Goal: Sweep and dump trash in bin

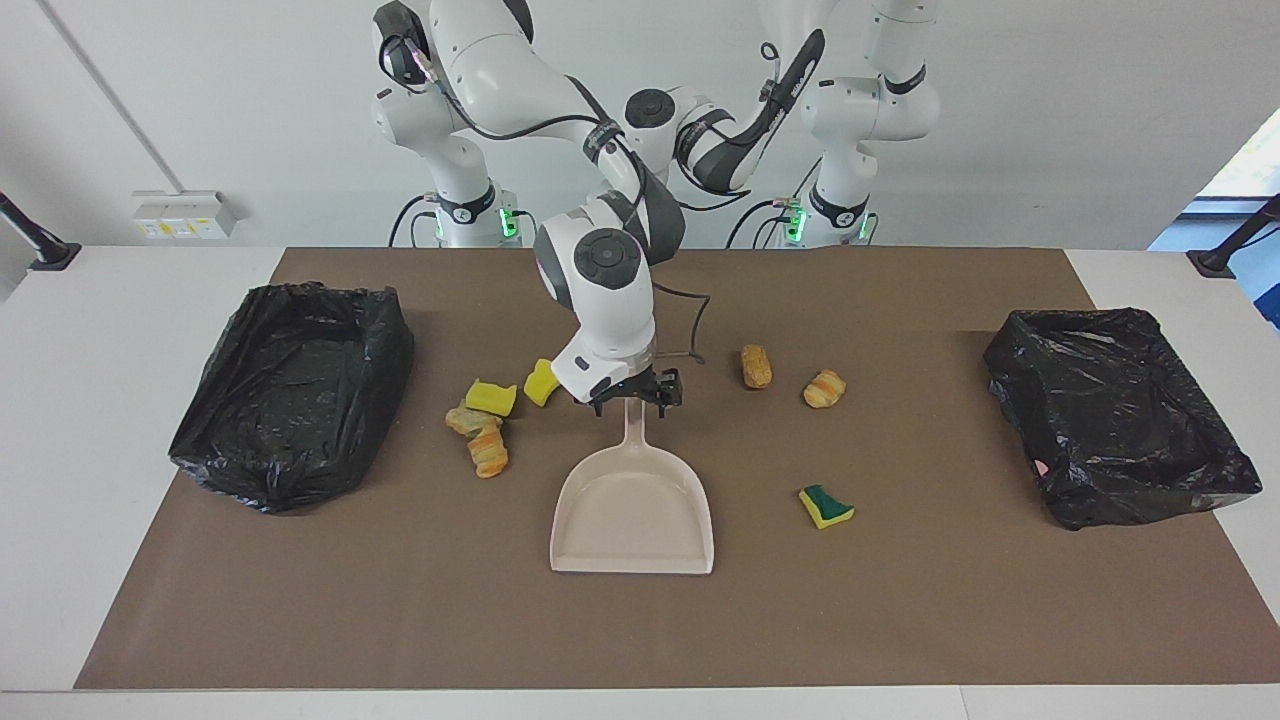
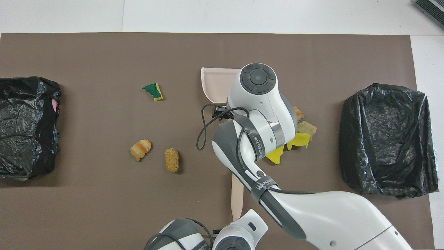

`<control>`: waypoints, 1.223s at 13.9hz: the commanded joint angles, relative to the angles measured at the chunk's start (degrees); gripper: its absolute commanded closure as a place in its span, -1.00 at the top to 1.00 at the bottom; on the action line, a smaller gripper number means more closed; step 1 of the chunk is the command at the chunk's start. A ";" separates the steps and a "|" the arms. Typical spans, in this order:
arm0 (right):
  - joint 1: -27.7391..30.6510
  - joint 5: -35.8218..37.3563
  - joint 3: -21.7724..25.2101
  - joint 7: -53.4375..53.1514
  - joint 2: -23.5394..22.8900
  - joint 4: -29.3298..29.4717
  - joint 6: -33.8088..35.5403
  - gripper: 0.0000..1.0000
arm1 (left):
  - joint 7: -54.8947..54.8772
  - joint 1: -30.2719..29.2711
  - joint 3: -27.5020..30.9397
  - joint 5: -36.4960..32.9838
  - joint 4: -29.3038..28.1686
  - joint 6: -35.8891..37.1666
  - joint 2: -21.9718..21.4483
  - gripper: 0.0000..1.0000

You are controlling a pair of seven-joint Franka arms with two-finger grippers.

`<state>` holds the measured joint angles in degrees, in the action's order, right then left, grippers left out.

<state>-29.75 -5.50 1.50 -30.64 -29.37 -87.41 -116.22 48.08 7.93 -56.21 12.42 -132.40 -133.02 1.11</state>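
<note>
Two black-lined bins (image 1: pixel 290 390) (image 1: pixel 1115 425) sit at the bench's two ends. The beige dustpan (image 1: pixel 633 515) lies mid-bench; the right gripper (image 1: pixel 636 392), claw spread, is coming down to its handle. The left gripper (image 2: pixel 222 231), hidden near the robots' edge, is clamped on the brush (image 2: pixel 237 194). Trash: sponge and bread bits (image 1: pixel 487 415) cluster beside the handle, bread pieces (image 1: pixel 757 366) (image 1: pixel 824 388) and a green-yellow sponge (image 1: pixel 826 506) toward the left arm's end.

A white table (image 1: pixel 130 300) carries a brown mat (image 1: pixel 900 600). A plain pale wall (image 1: pixel 1050 120) stands past it, with a socket box (image 1: pixel 180 213) mounted low. Daylight enters through a window (image 1: pixel 1245 165).
</note>
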 commanded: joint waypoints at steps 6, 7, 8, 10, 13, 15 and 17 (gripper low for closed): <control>-0.40 -1.09 -0.27 1.29 0.10 -2.41 -2.08 0.37 | 0.52 -0.72 0.31 -1.35 2.14 7.48 -0.58 -1.00; -0.40 -1.09 -0.27 1.29 0.10 -2.24 -1.90 0.16 | 0.35 -0.72 0.49 -1.35 2.49 10.47 -1.28 -1.00; -0.31 -1.09 -0.27 1.20 0.10 -1.98 -1.73 -0.12 | -1.13 -0.72 0.92 -1.35 2.50 13.37 -2.85 -1.00; -0.48 -1.18 -0.27 -0.20 0.10 -1.89 -1.73 -1.00 | -5.44 -0.46 3.38 -1.35 2.41 19.43 -6.80 -1.00; -1.37 -1.35 -0.27 -2.40 0.19 -1.80 -1.81 -1.00 | -11.59 0.07 7.60 -1.35 2.06 24.29 -11.73 -1.00; -1.02 -1.35 -0.27 -2.32 0.45 -1.71 -1.29 -1.00 | -17.20 0.07 12.68 -1.35 1.97 28.06 -15.59 -1.00; -0.57 -0.91 -0.27 -0.66 0.54 -1.36 -1.20 -1.00 | -26.59 0.07 19.44 -1.35 2.14 31.32 -18.85 -1.00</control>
<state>-31.03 -5.67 1.50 -32.05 -29.73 -88.67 -117.20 28.83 7.87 -41.92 11.38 -129.60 -104.97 -12.66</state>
